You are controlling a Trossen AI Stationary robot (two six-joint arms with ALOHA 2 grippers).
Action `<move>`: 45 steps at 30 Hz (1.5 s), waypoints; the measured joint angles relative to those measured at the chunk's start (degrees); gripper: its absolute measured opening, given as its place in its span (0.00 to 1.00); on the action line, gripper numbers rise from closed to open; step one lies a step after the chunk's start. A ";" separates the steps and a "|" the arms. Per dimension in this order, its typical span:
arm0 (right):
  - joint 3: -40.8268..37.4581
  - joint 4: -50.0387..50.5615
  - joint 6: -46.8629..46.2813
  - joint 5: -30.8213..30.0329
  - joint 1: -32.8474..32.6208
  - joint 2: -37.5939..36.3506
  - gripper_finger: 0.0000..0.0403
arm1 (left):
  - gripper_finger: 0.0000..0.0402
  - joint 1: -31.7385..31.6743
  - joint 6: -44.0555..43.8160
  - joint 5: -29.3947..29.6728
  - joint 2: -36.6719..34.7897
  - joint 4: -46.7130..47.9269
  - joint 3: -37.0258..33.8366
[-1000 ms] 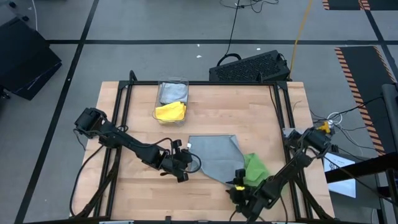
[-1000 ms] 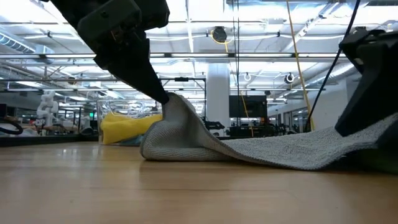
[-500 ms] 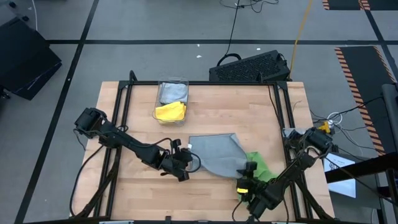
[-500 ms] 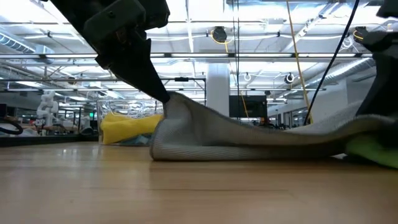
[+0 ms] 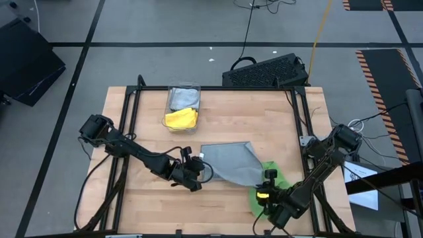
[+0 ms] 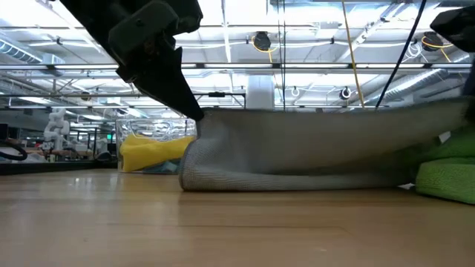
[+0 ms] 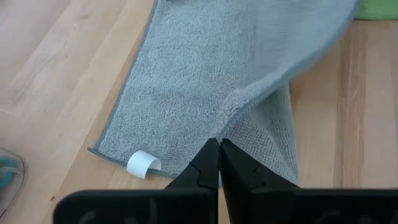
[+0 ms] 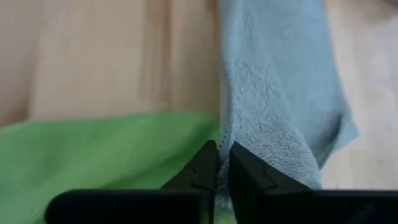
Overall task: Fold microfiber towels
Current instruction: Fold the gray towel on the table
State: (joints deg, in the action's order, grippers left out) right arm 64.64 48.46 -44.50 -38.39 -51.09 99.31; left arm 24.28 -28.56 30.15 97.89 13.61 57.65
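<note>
Grey towel (image 5: pixel 228 162) is pinched at both near corners by left gripper (image 5: pixel 198 173) and right gripper (image 5: pixel 268 185), fingers closed; next, open the right gripper to let go of its corner.

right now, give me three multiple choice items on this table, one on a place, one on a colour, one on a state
1. Where does the yellow towel lie?
A. in the clear bin
B. under the keyboard
C. on the floor

2. What colour is the towel under the grey towel's corner by the right gripper?
A. red
B. bright green
C. white

3. How do the left gripper's jaws stand?
A. wide open
B. shut on the grey towel
C. shut on nothing

Key: 1 A, the high view shows it inside the bin; 2 B, the green towel peeks out there; 3 B, the left wrist view shows the cloth pinched.
</note>
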 joint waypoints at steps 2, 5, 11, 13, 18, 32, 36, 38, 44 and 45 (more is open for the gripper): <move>0.00 0.06 1.74 3.17 0.32 -1.67 0.04 | 0.01 -0.15 -0.05 0.00 0.00 -0.02 0.00; -0.02 -0.16 4.85 9.16 1.36 -4.02 0.04 | 0.01 -0.21 -0.17 0.00 0.00 -0.23 0.00; -2.93 -6.78 11.63 22.05 5.17 -9.02 0.04 | 0.01 -0.19 -0.22 -0.04 0.00 -0.50 0.02; -5.46 -10.13 10.83 22.23 6.62 -11.06 0.05 | 0.01 -0.20 -0.24 -0.04 0.00 -0.46 0.02; -10.87 -10.07 9.74 25.08 7.94 -13.33 0.18 | 0.02 -0.21 -0.24 -0.04 0.00 -0.09 0.02; -11.85 -12.63 -0.96 13.90 -3.03 -14.55 0.45 | 0.02 -0.86 -0.24 -0.09 0.00 -0.38 0.02; -11.80 -22.11 6.85 5.40 -7.43 -10.99 0.45 | 0.02 -1.36 -0.24 -0.10 0.00 -0.44 0.02; -11.82 -24.87 10.06 3.66 -7.95 -8.28 0.45 | 0.01 -1.65 -0.24 -0.11 0.00 -0.49 0.02; -11.85 -24.92 17.89 -3.31 -7.87 -1.80 0.43 | 0.02 -2.24 -0.04 -0.13 0.00 -0.57 0.02; -11.84 -24.83 19.69 -3.93 -7.87 -1.19 0.42 | 0.01 -2.31 0.07 -0.13 0.00 -0.59 0.02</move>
State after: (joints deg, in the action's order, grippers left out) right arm 52.80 23.63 -24.81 -42.32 -58.96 98.12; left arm 21.98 -28.49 30.02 97.89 13.02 57.67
